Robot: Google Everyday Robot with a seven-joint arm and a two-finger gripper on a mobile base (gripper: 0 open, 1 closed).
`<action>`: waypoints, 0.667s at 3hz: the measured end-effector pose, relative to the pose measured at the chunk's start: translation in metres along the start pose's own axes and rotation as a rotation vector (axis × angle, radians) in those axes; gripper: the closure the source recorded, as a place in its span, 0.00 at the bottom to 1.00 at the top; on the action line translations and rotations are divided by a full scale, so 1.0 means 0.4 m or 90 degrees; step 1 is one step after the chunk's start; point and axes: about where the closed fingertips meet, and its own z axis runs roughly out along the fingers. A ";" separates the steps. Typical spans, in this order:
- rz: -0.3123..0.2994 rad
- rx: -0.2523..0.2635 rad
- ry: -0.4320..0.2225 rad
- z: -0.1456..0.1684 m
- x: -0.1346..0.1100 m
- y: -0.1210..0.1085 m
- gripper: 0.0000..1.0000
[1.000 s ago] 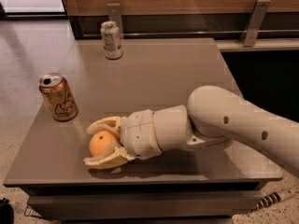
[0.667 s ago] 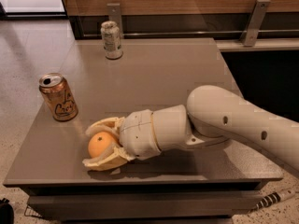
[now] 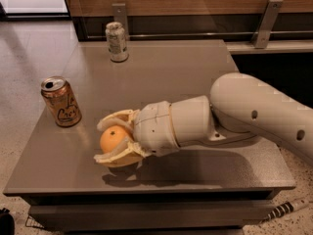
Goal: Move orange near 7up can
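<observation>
The orange [image 3: 113,140] is between the two pale fingers of my gripper [image 3: 101,141], at the front left of the grey table [image 3: 195,67]. The fingers close on it from behind and in front. It seems to hang just over the tabletop, with a shadow beneath. My white arm reaches in from the right. The 7up can [image 3: 117,42], silvery with a green label, stands upright at the table's far edge, well behind the orange.
An orange-copper can [image 3: 61,102] with dark script stands upright at the left edge, a short way left of the gripper. A wooden wall with metal brackets [image 3: 266,21] runs behind the table. The table's front edge is close below the gripper.
The gripper and the orange have shifted slightly right and up from the front edge. Both cans have stayed put.
</observation>
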 end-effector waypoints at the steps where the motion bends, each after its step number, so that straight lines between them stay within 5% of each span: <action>1: -0.029 0.041 0.018 -0.130 -0.079 -0.062 1.00; 2: -0.063 0.104 0.015 -0.279 -0.178 -0.150 1.00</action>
